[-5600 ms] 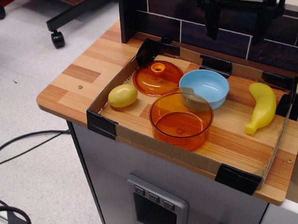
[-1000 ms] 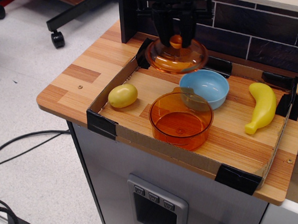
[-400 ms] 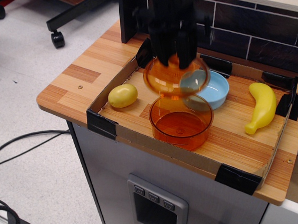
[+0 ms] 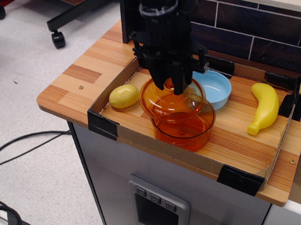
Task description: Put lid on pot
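observation.image looks down at an angle on a wooden tabletop [image 4: 90, 62] with a shallow cardboard tray [image 4: 168, 151] taped at its corners with black tape. the black pincer [image 4: 173, 86] comes down from the top of the frame and is closed on the lid [image 4: 165, 102], gripping it at the knob, which sits between the fingers and is mostly hidden by them. the lid is a domed, translucent orange piece, held over the pot [image 4: 187, 128] and shifted toward its rear left side, so that its left edge juts past the pot's rim. it looks a little tilted, and whether its lower edge touches the rim i cannot tell, since both pieces are see-through and overlap. the pot, also translucent orange, stands upright in the tray near its front wall. just behind the pot and to the right of the pincer sits a light blue bowl [image 4: 217, 87], partly covered by the arm. a yellow lemon [image 4: 123, 96] lies in the tray's left part, near the lid's left edge but apart from it. a yellow banana [image 4: 264, 107] lies at the tray's right side, well apart from the pot.
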Robot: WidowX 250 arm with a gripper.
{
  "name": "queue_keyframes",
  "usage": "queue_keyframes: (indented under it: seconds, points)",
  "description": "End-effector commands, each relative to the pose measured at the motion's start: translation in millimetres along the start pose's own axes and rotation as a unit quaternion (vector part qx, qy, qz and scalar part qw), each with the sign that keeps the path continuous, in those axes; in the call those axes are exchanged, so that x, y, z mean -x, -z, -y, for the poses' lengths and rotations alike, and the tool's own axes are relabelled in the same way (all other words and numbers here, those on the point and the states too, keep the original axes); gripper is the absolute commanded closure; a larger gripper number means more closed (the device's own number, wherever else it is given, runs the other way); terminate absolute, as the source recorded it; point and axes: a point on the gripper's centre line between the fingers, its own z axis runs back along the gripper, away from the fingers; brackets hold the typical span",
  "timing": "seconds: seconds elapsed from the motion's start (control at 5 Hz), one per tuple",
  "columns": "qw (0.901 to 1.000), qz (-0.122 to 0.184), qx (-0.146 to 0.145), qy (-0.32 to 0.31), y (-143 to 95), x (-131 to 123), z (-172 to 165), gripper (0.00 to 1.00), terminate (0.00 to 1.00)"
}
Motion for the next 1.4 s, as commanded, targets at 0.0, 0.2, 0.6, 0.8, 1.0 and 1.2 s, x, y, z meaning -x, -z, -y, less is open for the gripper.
queue_keyframes:
  seconds: [0.0,0.2,0.6,0.8,1.0,1.2]
  points:
    - [0.9995,0.016,-0.022,0.013,15,2,8,1.0,0.0]
    - [0.9996,0.012,-0.025,0.01,20,1,13,1.0,0.0]
    - [0.9998,0.009,-0.02,0.001,16,-8,12,1.0,0.0]
    - [0.9998,0.005,-0.021,0.0,17,-10,12,1.0,0.0]
    - [0.9997,-0.006,-0.017,0.015,11,-10,11,0.0,0.0]
    - [0.9994,-0.034,-0.009,0.007,-20,-11,-1,0.0,0.0]
